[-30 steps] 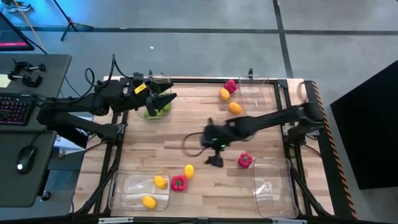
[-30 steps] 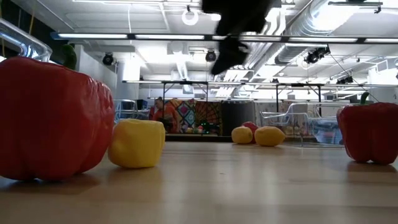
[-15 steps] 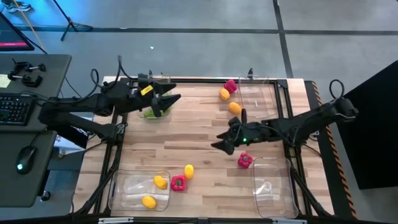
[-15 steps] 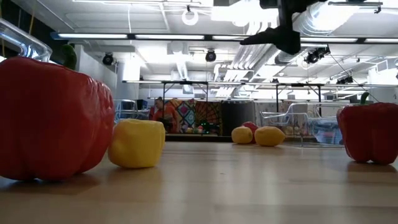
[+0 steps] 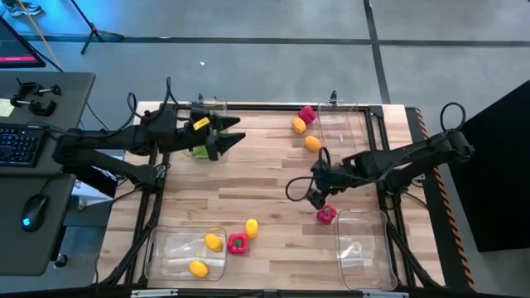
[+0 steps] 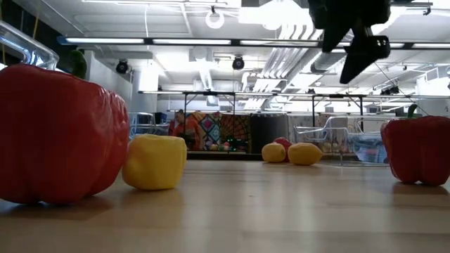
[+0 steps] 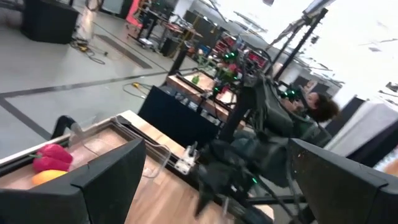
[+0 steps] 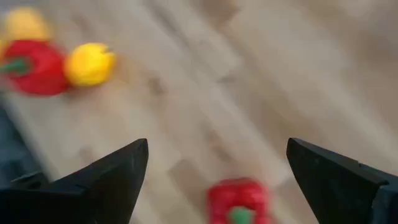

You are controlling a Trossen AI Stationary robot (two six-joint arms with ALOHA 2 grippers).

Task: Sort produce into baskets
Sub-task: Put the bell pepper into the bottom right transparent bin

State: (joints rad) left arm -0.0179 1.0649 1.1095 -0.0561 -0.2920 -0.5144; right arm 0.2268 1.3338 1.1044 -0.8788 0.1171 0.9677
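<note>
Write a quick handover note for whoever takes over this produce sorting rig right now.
Left gripper: open, empty, over the far-left bin holding green produce.
Right gripper: open, empty, just above the loose red pepper beside the near-right bin.
Done: two yellow pieces in the near-left bin; green in the far-left.
Left: that red pepper; the red pepper and yellow piece beside the near-left bin; the red and two orange pieces beside the far-right bin. Both right bins look empty.
</note>
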